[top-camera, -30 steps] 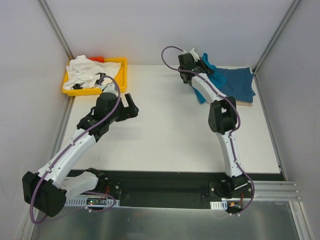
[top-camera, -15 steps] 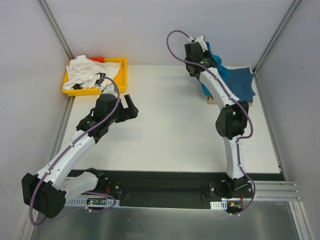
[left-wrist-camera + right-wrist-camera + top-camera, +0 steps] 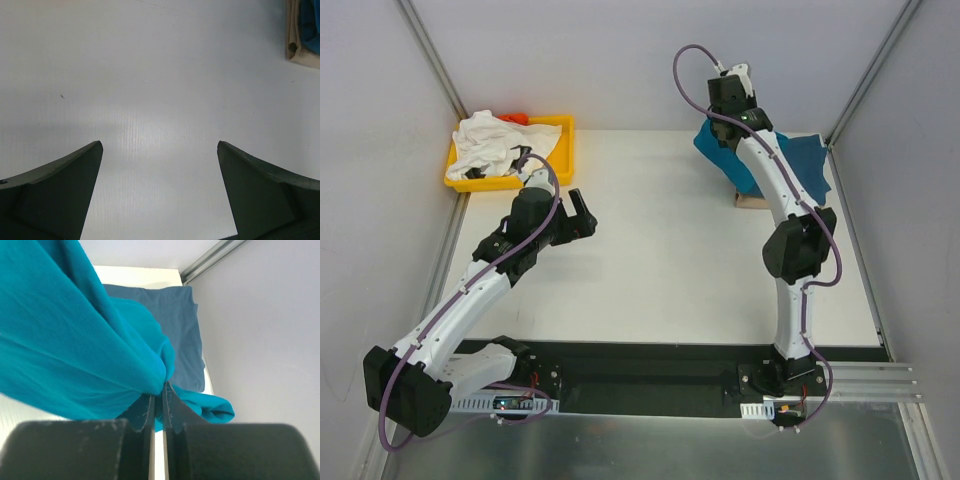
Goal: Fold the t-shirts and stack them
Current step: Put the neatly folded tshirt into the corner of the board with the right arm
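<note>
We judge ourselves partway: our right gripper (image 3: pixel 157 390) pinches the teal shirt (image 3: pixel 75 340) aloft above the flat darker blue shirt (image 3: pixel 175 325), the white shirt (image 3: pixel 490 145) lies crumpled in the yellow tray (image 3: pixel 565 140), and our left gripper (image 3: pixel 159 145) hangs spread and empty.

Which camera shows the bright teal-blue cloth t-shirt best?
The right wrist view: the teal-blue cloth t-shirt fills it, pinched in the shut right gripper. The top external view shows only a small patch of it. The left wrist view shows a sliver of blue cloth at its edge; which shirt, I cannot tell.
</note>
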Controlling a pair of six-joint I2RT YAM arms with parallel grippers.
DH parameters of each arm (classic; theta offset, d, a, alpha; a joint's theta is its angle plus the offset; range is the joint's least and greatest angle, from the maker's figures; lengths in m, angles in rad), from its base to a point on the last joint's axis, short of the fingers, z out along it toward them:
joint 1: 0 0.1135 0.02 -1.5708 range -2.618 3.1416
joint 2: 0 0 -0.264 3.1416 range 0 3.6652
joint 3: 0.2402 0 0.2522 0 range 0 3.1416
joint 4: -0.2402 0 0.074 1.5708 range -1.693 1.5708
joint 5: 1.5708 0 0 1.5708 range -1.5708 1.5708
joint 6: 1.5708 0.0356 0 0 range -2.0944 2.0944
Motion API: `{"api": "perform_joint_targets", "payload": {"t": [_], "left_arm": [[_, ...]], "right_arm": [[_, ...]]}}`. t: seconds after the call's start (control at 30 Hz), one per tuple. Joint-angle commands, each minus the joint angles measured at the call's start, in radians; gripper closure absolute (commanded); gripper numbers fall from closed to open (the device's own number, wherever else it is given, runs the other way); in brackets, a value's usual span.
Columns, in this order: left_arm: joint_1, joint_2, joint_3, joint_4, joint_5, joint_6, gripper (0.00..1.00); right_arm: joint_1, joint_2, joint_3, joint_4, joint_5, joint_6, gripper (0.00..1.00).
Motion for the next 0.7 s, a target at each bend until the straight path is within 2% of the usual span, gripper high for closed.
{"api": "perform_joint_targets", "payload": {"t": [0.0, 0.33, 0.67], "left_arm": [[0.008, -0.003, 0.007, 0.006, 0.010, 0.001, 0.01], [0.008, 0.036, 0.026, 0.006, 0.013, 0.000, 0.01], [0.008, 0.055, 0.035, 0.006, 0.015, -0.008, 0.01]], "right_arm": [[-0.040, 0.005, 0.047, -0.025, -0.047, 0.062, 0.99], [-0.162, 0.065, 0.071, -0.060, -0.200, 0.208, 0.98], [-0.328, 0.071, 0.002, -0.065, -0.501, 0.367, 0.98]]}}
